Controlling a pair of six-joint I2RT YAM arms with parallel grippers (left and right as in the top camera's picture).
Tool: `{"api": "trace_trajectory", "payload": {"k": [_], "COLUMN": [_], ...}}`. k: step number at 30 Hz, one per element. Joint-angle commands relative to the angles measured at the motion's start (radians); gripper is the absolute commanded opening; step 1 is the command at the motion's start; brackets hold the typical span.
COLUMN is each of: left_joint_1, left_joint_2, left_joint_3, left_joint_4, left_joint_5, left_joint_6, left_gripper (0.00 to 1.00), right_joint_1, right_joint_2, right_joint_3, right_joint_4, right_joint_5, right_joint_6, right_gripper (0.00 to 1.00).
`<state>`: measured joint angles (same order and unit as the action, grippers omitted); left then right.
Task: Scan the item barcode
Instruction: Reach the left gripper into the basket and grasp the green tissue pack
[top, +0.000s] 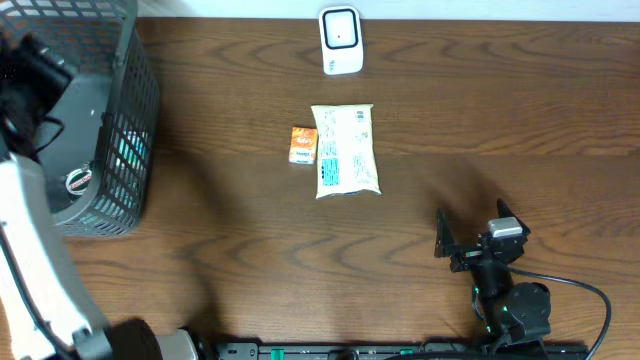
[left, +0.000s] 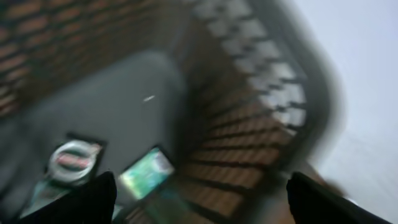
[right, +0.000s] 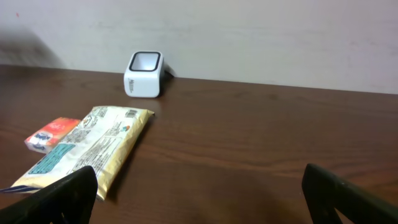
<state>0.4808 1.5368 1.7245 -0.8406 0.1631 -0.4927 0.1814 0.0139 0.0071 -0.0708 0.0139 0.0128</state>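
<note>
The white barcode scanner (top: 340, 40) stands at the table's far middle, also seen as the scanner (right: 144, 73). A pale yellow packet (top: 346, 150) lies flat in front of it, with a small orange box (top: 303, 145) at its left side. My right gripper (top: 468, 240) rests open near the front right, well short of the packet (right: 87, 152) and the orange box (right: 53, 134). My left gripper (left: 202, 205) hangs open and holding nothing over the black mesh basket (top: 135, 110). Below it lie a round tin (left: 73, 160) and a green packet (left: 147, 172). This view is blurred.
The basket stands at the table's left edge with a grey liner (top: 85, 110) inside. The white left arm (top: 30, 250) runs along the left side. A cable (top: 590, 300) loops from the right arm's base at the front right.
</note>
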Motion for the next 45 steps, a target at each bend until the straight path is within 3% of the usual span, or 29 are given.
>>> {"api": "trace_trajectory", "payload": {"k": [1,6,7,10,12,15,17,24,37,45], "left_joint_1": [0.06,0.064,0.064,0.064,0.064,0.064,0.064,0.063,0.064,0.064], "left_joint_2": [0.088,0.203,0.214,0.24,0.249,0.251,0.251,0.257,0.259,0.259], "left_joint_3": [-0.003,-0.004,-0.004,-0.005,-0.005,-0.006,-0.006,-0.067,-0.274,-0.425], "left_joint_4": [-0.137,-0.22,-0.233,-0.253,-0.286,-0.421,-0.457,-0.425,-0.225,-0.027], "left_joint_5": [0.002,0.051,0.069,0.045,0.006,-0.132,-0.188,-0.22,-0.216,-0.216], "left_joint_6": [-0.126,-0.19,-0.189,-0.201,-0.293,-0.579,-0.676,-0.676,-0.702,-0.645], "left_gripper": [0.87,0.91,1.0,1.0,0.99,0.98,0.98,0.98,0.98,0.98], "right_joint_1": [-0.01,-0.01,-0.01,-0.01,-0.01,-0.01,-0.01,-0.01,-0.01,-0.01], "right_joint_2": [-0.001,-0.001,-0.001,-0.001,-0.001,-0.001,0.0,-0.001,-0.001,-0.001], "right_joint_3": [-0.002,-0.002,-0.002,-0.002,-0.002,-0.002,-0.002,-0.002,-0.002,-0.002], "right_joint_4": [-0.004,-0.004,-0.004,-0.004,-0.004,-0.004,-0.004,-0.004,-0.004,-0.004], "right_joint_5": [-0.006,-0.006,-0.006,-0.006,-0.006,-0.006,-0.006,-0.006,-0.006,-0.006], "right_joint_6": [-0.01,-0.01,-0.01,-0.01,-0.01,-0.01,-0.01,-0.01,-0.01,-0.01], "right_gripper": [0.99,0.99,0.99,0.99,0.99,0.99,0.99,0.99,0.99,0.99]}}
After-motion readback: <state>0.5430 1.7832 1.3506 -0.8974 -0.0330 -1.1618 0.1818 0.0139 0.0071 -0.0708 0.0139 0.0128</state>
